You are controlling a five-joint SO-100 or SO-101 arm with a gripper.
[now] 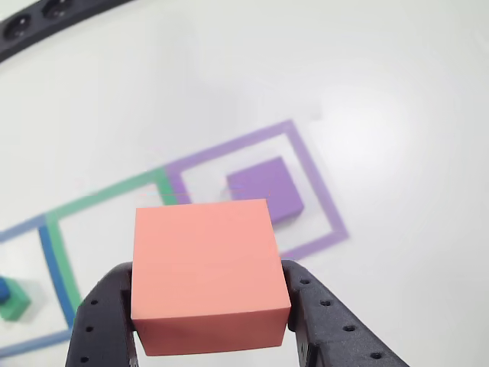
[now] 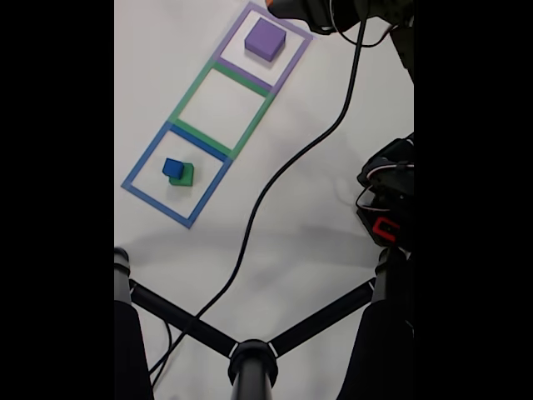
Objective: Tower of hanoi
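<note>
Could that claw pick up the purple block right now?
Probably not: the gripper is shut on the salmon-orange block, so its jaws are full. The purple block itself lies uncovered in its purple tape square.

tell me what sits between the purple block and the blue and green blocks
In the fixed view, the green tape square, with bare table inside, lies between the purple block and the blue block sitting on the green block.
</note>
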